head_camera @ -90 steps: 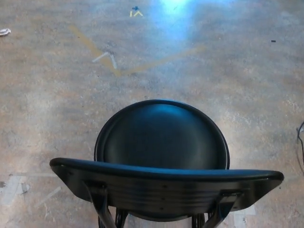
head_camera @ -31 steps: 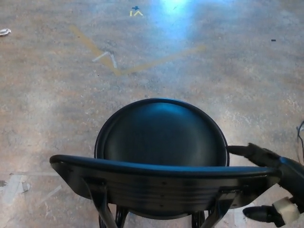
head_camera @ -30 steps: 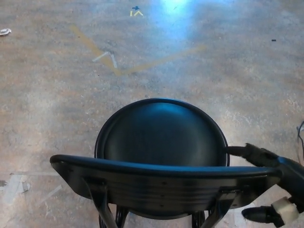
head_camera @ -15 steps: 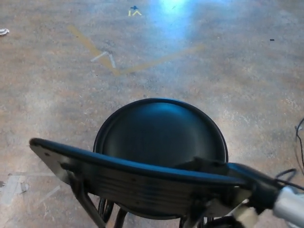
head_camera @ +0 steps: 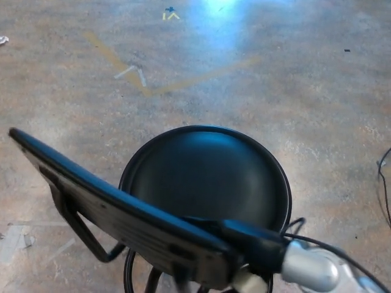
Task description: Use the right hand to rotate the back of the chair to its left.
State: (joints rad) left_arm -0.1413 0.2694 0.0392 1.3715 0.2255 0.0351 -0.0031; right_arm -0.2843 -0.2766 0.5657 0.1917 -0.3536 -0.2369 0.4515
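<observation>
Bare concrete floor (head_camera: 317, 104), mottled grey and tan, scuffed and stained throughout. Bright bluish glare (head_camera: 223, 15) from overhead light at the top centre, washing out the surface there. Faded yellowish lines (head_camera: 183, 82) running diagonally and meeting in a shallow V near the upper left. Small white tape chevron (head_camera: 133, 73) just beside that line, and a smaller yellow and blue mark (head_camera: 170, 13) near the top edge. Pale tape patches (head_camera: 13, 235) at the lower left. Black cable (head_camera: 383, 177) curling in at the right edge
</observation>
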